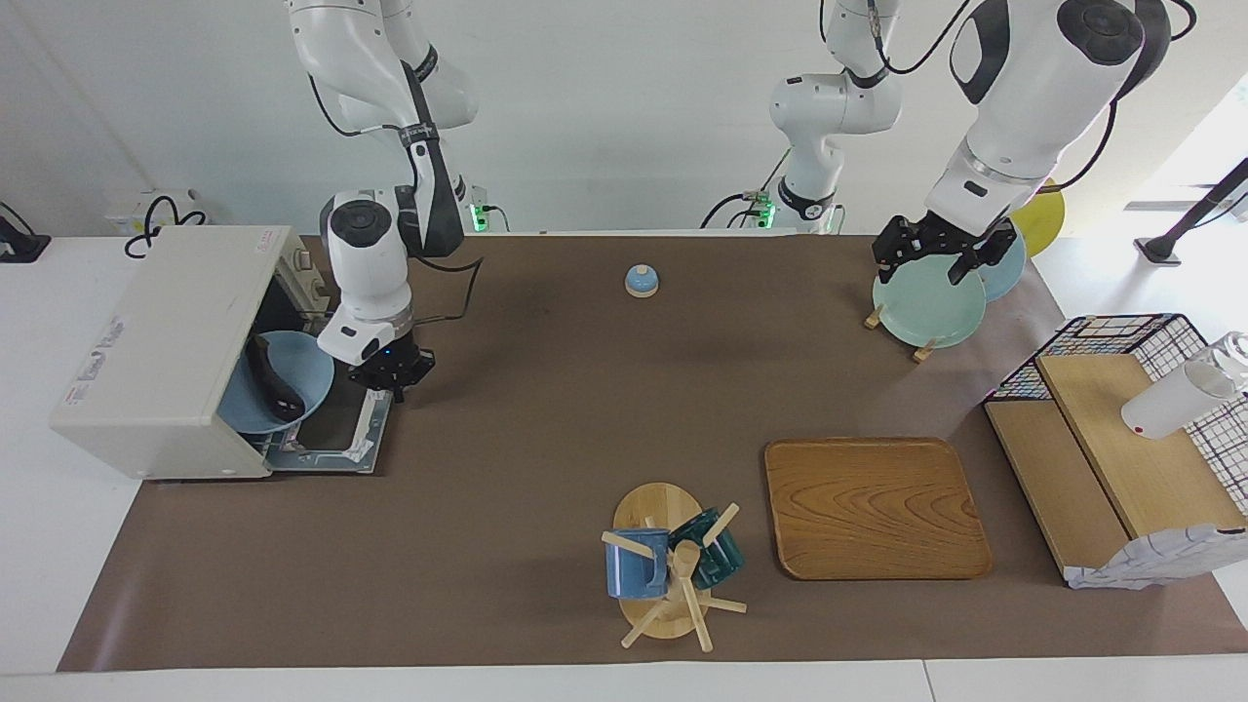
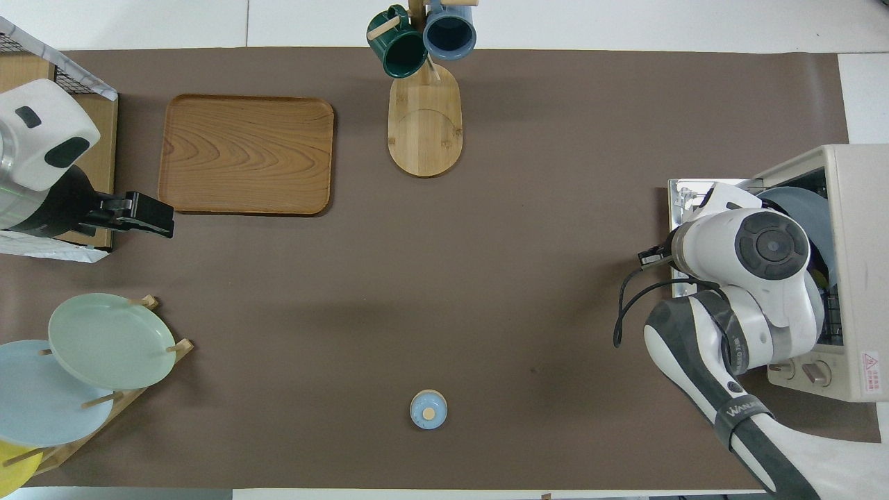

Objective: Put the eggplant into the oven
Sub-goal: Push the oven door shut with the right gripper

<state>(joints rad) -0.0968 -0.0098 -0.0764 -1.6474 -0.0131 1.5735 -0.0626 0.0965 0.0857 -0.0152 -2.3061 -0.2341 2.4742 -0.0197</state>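
Observation:
The cream-white oven stands at the right arm's end of the table with its door folded down open. A blue plate sits inside the oven mouth, and the dark purple eggplant lies on it. My right gripper hangs just over the open door, beside the plate and apart from it. In the overhead view the right arm covers the eggplant; the oven and the plate's rim show. My left gripper waits high over the table near the wire basket, and also shows in the overhead view.
A plate rack with several plates stands at the left arm's end. A blue bell sits near the robots. A wooden tray and a mug tree lie farther out. A wire basket holds wooden boards.

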